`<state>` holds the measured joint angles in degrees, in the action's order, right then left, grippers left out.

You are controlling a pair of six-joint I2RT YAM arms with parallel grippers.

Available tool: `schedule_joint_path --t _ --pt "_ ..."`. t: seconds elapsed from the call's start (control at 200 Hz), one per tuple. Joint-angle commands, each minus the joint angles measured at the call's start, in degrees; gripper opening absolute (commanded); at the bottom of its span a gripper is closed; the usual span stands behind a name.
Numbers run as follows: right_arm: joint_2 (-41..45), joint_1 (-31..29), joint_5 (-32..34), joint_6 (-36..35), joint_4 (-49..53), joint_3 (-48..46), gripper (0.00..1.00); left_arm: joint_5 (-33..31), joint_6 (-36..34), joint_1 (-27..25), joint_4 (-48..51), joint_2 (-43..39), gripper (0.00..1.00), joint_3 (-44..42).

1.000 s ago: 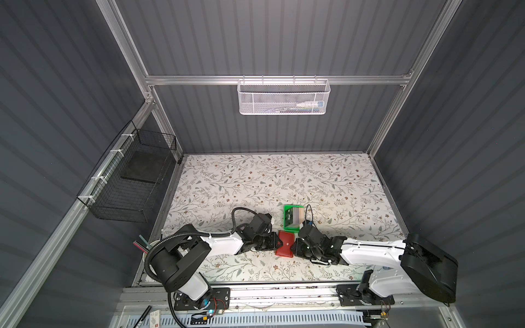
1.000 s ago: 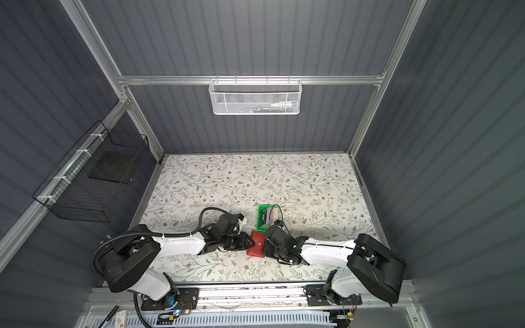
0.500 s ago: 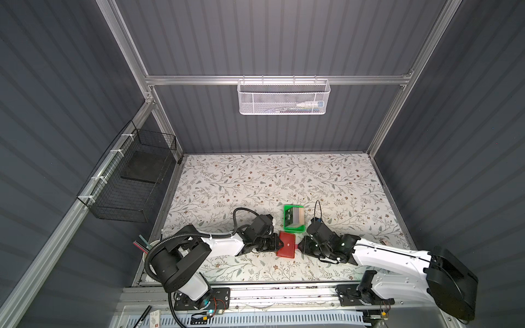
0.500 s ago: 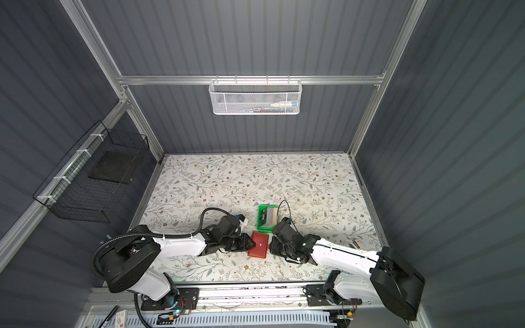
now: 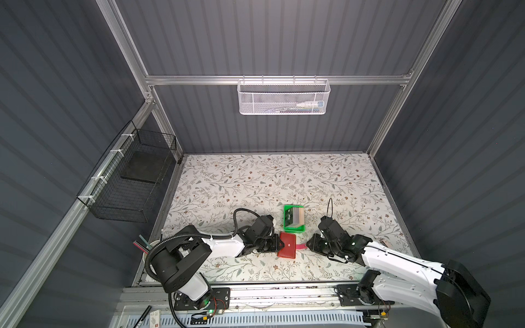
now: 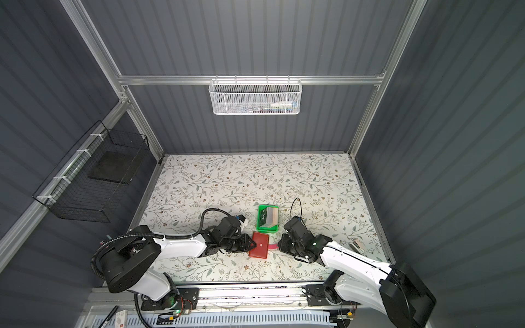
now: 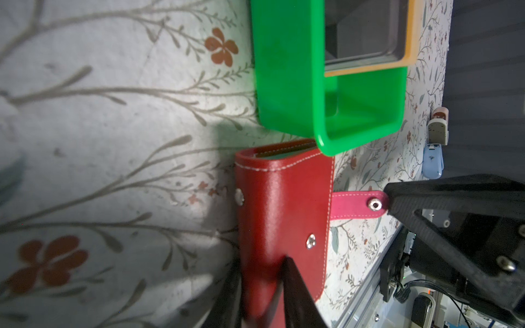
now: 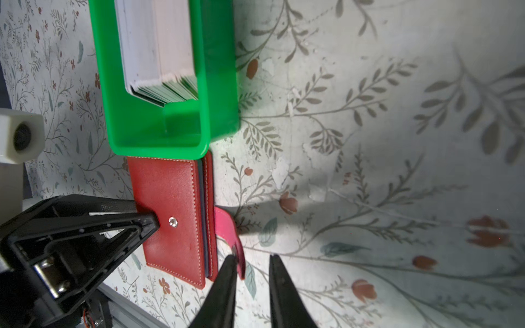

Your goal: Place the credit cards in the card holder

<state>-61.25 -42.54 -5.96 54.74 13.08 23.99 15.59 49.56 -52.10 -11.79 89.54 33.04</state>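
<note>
The red card holder (image 5: 287,244) lies closed on the floral table, just in front of the green tray, in both top views. My left gripper (image 7: 261,286) is shut on the holder's left edge, one finger on each face. The holder's pink snap tab (image 8: 230,230) sticks out to the right. My right gripper (image 8: 251,264) is at the tab's end, slightly open, with the tab tip against the inside of one finger (image 8: 227,272). The credit cards (image 8: 159,51) stand stacked on edge in the green tray (image 5: 294,227).
Small beige and blue objects (image 7: 433,160) lie near the right wall. A white mesh basket (image 5: 283,98) hangs on the back wall and a black wire basket (image 5: 130,181) on the left wall. The metal rail (image 5: 255,292) runs along the table's front edge.
My right gripper has drawn back to the right from the card holder, and the pink tab now lies stretched out towards it. The left gripper has kept its hold and place.
</note>
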Motion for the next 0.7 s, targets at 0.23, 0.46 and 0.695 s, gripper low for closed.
schedule_joint_path --t 0.23,0.46,0.695 --pt "-1.41 0.16 -2.44 -0.95 -2.54 -0.92 0.1 -2.0 0.6 -0.81 6.79 2.05 0.25 -2.42" --pt "-2.44 0.07 -3.73 -1.84 -3.06 0.33 0.04 -1.93 1.49 -1.16 5.65 2.21 0.25 -2.76" --pt "-7.1 -2.37 -3.89 -3.48 -2.26 4.45 0.02 -2.15 1.86 -1.6 4.58 2.24 0.25 -3.11"
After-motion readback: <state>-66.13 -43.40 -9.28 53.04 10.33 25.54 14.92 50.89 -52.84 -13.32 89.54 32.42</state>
